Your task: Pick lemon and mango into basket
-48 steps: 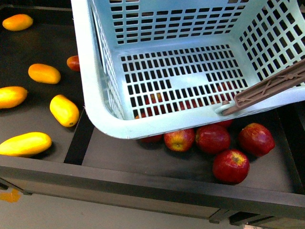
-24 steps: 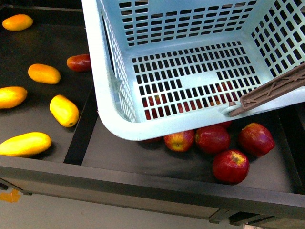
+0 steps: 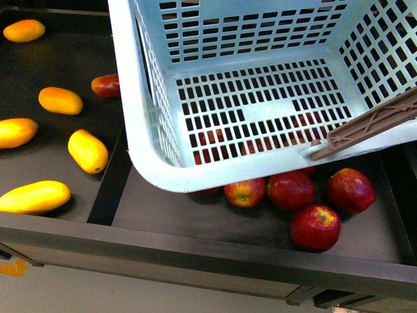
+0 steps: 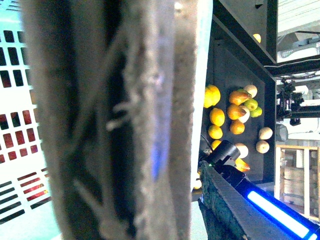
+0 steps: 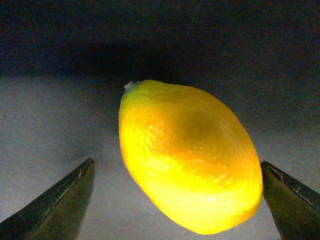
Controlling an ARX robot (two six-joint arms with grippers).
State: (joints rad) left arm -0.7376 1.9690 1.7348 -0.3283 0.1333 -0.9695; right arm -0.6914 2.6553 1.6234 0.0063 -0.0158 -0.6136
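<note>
Bright yellow and finely pebbled, the lemon (image 5: 187, 160) is seen lying on a dark grey surface (image 5: 40, 125) between the two dark fingers (image 5: 55, 205) of the right claw (image 5: 176, 162), which is spread wide, one finger well clear of the rind and the other just beside it. The fruit is judged to be light and firm but waxy and rounded, so it is likely to roll or slip out if pinched near its pointed ends. It would best be taken across its fat middle, with a moderate squeeze. A mango (image 3: 34, 197) lies at the lower left of the front view on the dark shelf (image 3: 65, 65). Its skin looks smooth, and it is judged to be heavier and easier to bruise, so a hold across the centre of its short width is advised. The turquoise basket (image 3: 150, 130) fills the upper right of that view, tilted over the red apples (image 3: 316, 227), its slotted floor bare. In the left wrist view a blurred brown-grey handle (image 4: 130, 125) fills most of the frame, and whether the left claw is closed on it cannot be told
</note>
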